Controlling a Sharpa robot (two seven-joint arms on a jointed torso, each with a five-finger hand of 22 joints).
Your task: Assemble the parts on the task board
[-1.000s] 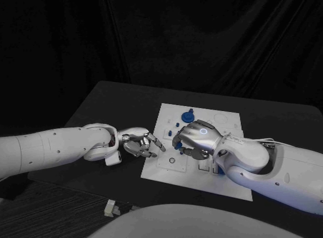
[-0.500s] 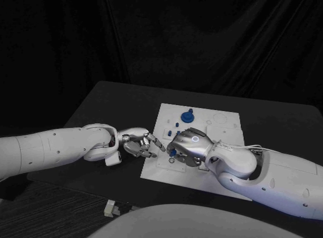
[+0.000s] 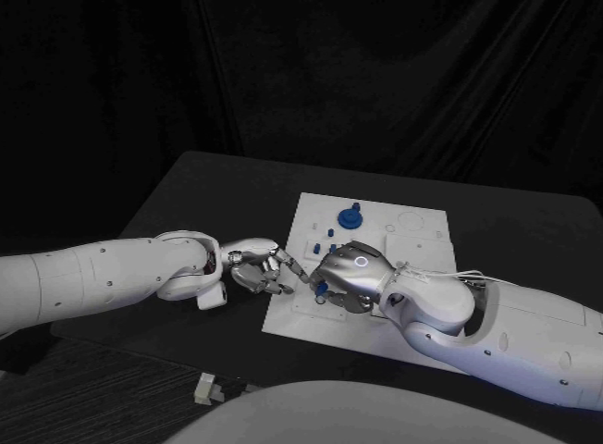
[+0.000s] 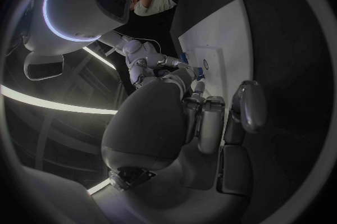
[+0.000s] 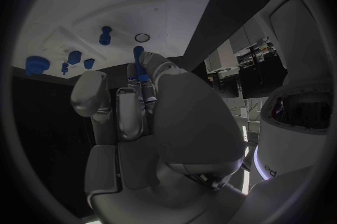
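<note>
The white task board [image 3: 422, 227] lies in the middle of the black table. My right hand [image 3: 352, 276] hovers low over its near-left part and pinches a small blue peg [image 5: 138, 55] between its fingertips, close to a ring-shaped hole [image 5: 142, 37]. The peg's end [image 3: 320, 289] peeks out below the hand. A blue knob part [image 3: 351, 216] stands at the board's far side, with smaller blue parts [image 3: 311, 250] beside it. My left hand [image 3: 262, 268] sits at the board's left edge, fingers curled and holding nothing, one finger reaching onto the board.
Several blue parts [image 5: 73, 57] stand in a cluster on the board beyond my right hand. My right forearm [image 3: 515, 324] covers the board's near-right corner. Small pale objects [image 3: 208, 388] lie below the table's front edge. Black table surrounds the board.
My right hand has moved left and nearer across the board, carrying the blue peg, and now sits close to my left hand. The left hand has stayed in place.
</note>
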